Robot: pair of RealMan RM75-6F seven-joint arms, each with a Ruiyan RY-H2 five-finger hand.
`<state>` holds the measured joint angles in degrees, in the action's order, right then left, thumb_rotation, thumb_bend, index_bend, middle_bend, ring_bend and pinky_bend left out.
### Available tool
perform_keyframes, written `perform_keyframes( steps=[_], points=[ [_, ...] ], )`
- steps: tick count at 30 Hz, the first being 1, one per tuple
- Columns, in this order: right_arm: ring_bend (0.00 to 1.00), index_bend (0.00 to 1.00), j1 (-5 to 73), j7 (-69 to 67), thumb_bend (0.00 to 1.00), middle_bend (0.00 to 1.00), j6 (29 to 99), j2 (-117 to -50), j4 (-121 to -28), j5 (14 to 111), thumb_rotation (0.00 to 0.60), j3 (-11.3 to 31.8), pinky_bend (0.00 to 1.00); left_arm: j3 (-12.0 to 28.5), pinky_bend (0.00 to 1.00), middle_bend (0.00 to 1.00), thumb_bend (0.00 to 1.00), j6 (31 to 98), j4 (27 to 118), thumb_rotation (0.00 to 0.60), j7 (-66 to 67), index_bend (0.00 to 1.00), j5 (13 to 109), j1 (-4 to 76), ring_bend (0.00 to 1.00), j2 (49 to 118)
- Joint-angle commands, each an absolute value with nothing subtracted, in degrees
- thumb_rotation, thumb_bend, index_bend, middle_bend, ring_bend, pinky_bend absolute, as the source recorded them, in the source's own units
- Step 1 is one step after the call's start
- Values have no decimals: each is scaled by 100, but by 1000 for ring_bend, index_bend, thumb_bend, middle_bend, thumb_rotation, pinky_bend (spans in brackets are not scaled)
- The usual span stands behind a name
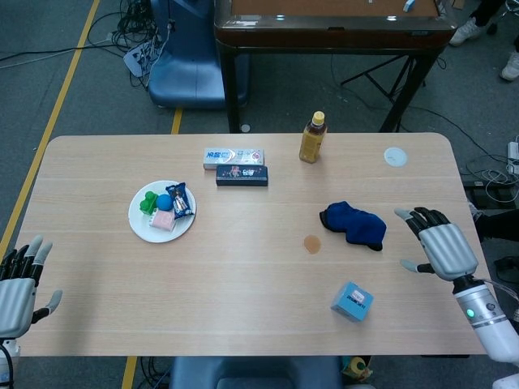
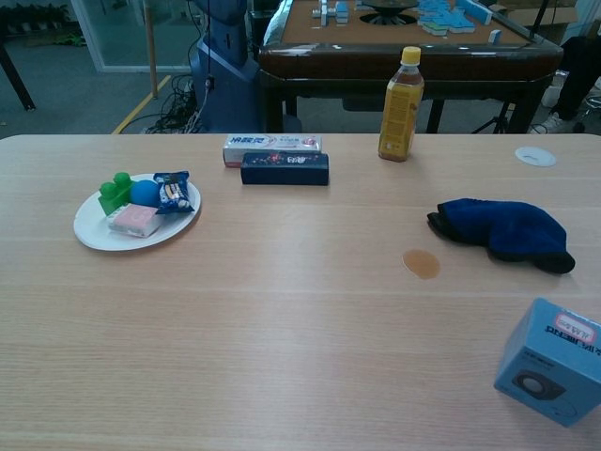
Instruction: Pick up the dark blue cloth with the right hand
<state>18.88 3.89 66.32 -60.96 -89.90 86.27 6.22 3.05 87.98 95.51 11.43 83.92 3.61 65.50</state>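
Dark blue cloth [image 1: 353, 224], crumpled into an oblong heap on the worktop [image 1: 243, 275]; right hand [image 1: 438, 247], fingers spread and empty, at its 3 o'clock.

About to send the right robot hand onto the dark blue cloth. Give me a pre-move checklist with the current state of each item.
1. Right robot hand holds nothing, fingers apart: ok.
2. Dark blue cloth lies flat on the table, uncovered: ok.
3. Bare table between the right robot hand and the cloth: ok.
4. Blue box and brown spot sit apart from the cloth: ok.
5. Left robot hand far off at the table's other end: ok.
6. Right robot hand's height above the table: cannot tell.
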Motion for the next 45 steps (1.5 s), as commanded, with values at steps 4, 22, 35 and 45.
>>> perform_keyframes(
  steps=[4,22,35,45],
  points=[
    [163,135,2639,459,112,243,5584,-6447,-8497,8044,600,885,212,292,28,0,262,8862,9553,600,1110,0,8411,313,11,6523],
    [164,140,3715,526,133,242,3860,-8032,-6363,7044,600,860,229,281,28,0,262,8888,9550,600,1046,0,8396,240,11,6485],
    [181,207,4155,393,196,248,3193,-8876,-5155,6914,600,758,260,292,28,0,262,8873,9584,600,1044,0,8372,227,11,6472],
    [347,495,4264,302,442,414,3039,-9254,-4662,7034,600,625,463,285,28,0,262,8893,9585,600,1020,0,8357,189,11,6455]
  ],
)
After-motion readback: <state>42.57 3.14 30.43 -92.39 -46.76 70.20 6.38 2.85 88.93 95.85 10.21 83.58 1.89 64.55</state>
